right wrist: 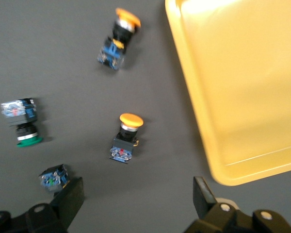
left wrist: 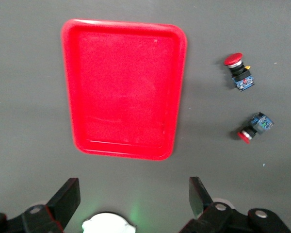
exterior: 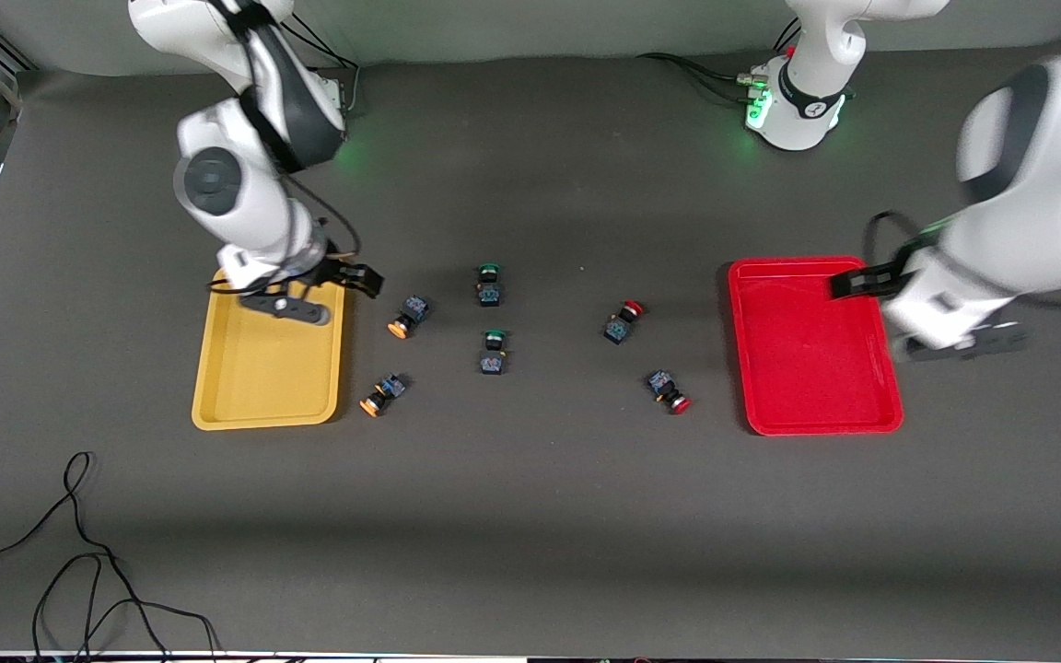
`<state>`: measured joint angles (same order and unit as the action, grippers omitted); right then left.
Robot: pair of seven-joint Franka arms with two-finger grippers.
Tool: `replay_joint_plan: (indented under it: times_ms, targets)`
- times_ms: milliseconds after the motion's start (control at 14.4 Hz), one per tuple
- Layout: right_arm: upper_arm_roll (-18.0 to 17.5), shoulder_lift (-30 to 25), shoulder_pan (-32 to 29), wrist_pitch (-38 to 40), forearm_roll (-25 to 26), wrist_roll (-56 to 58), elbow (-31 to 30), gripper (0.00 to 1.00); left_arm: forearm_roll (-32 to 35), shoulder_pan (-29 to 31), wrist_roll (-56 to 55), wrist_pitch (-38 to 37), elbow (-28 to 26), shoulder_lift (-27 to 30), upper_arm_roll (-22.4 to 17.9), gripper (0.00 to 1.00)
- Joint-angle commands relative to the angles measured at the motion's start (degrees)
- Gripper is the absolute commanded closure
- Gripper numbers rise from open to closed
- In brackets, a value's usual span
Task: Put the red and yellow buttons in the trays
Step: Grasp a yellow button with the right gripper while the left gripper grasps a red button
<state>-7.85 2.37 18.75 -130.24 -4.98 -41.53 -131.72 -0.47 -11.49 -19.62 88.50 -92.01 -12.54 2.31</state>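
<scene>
The yellow tray (exterior: 268, 368) and the red tray (exterior: 811, 345) lie at the table's two ends, both with nothing in them. Two yellow-capped buttons (exterior: 408, 316) (exterior: 382, 393) lie on the table beside the yellow tray. Two red-capped buttons (exterior: 623, 322) (exterior: 669, 391) lie beside the red tray. My right gripper (exterior: 355, 279) is open and empty, up over the table by the yellow tray's corner; its wrist view shows its gripper (right wrist: 138, 194), both yellow buttons (right wrist: 127, 136) (right wrist: 119, 34) and the tray (right wrist: 242, 87). My left gripper (exterior: 853, 284) (left wrist: 134, 194) is open and empty, up by the red tray (left wrist: 123, 87); red buttons (left wrist: 240, 73) (left wrist: 254, 127) lie beside it.
Two green-capped buttons (exterior: 489, 284) (exterior: 493, 352) lie mid-table between the yellow and red ones; both show in the right wrist view (right wrist: 22, 121) (right wrist: 53, 177). A black cable (exterior: 79, 552) lies near the table's front edge at the right arm's end.
</scene>
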Motion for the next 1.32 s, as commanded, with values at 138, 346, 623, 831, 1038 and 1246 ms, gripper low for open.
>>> replay_joint_plan:
  times_ms: [138,346,623,831,1038,1246]
  targets:
    - [-2.52,10.08,0.93,-14.84,-0.74,-10.74,-2.58,0.00,-1.37,-8.79,-9.36,13.32,-9.83,-2.58,-0.82,0.01]
    - [-2.52,15.72,3.66,-22.06,-0.65,-16.21,-2.58,0.00,-1.46,-15.83,-14.90,24.76,-16.79,-4.24,-0.82,0.02]
    - [-2.43,19.60,3.75,-25.50,-0.65,-16.30,-2.67,0.00,-1.37,-22.08,-20.80,40.14,-23.29,-8.89,-0.82,0.03]
    - [-2.26,19.60,3.67,-25.42,-0.56,-16.21,-2.67,0.11,-1.37,-23.93,-20.81,44.38,-23.75,-11.71,-0.12,0.05]
    - [-1.82,19.08,3.58,-25.33,-0.12,-16.13,-2.58,0.56,-1.46,-24.46,-21.85,48.34,-23.92,-14.35,0.68,0.06]
    - [-1.82,17.94,3.32,-24.89,-0.12,-15.95,-2.49,0.99,-1.46,-24.55,-22.65,50.89,-23.83,-16.37,1.47,0.07]
